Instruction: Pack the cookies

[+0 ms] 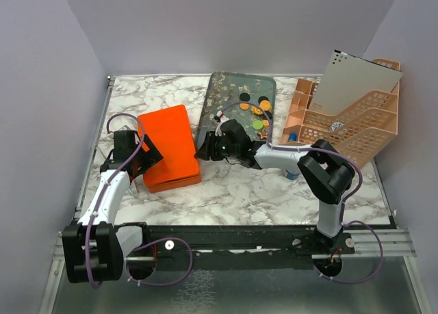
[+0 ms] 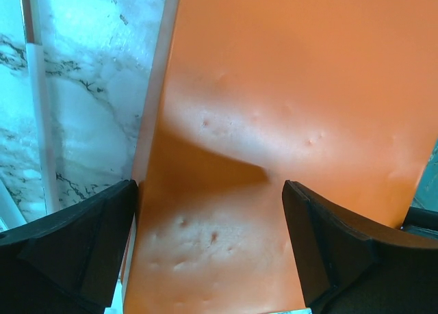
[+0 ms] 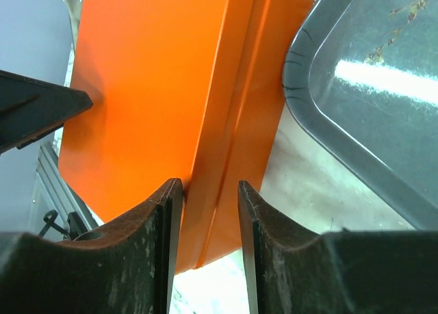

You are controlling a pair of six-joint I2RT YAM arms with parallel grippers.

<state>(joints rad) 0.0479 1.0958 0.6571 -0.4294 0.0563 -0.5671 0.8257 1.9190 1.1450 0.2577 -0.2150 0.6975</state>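
Cookies (image 1: 257,113): small flat discs, mostly orange with some black and one green. They are seen loose on the right part of a dark tray (image 1: 222,95) at the back of the marble table (image 1: 274,184). No disc is seen off the tray, and none is carried by either arm.

Container: an orange box (image 1: 168,146) lies just left of the tray with its lid down. In the right wrist view its long side is nearly touching the tray's corner. The inside cannot be seen.

Right gripper (image 1: 205,150): placed at the box's right edge, near the front corner. The jaws are narrowly parted and the lid's edge is seen in the gap. Whether the edge is actually pinched cannot be told.

Left gripper (image 2: 210,191): held at the box's left side, jaws spread wide over the lid. Nothing is held and no contact is evident.

A peach wire rack (image 1: 345,122) with a white board leaning in it stands at the right, well apart from the work.

Progress, as judged: packing is not yet begun. Both arms appear set on the box, so opening the lid is taken as the step in hand. Left to do: lid raised, cookies moved across from tray to box, lid closed again.
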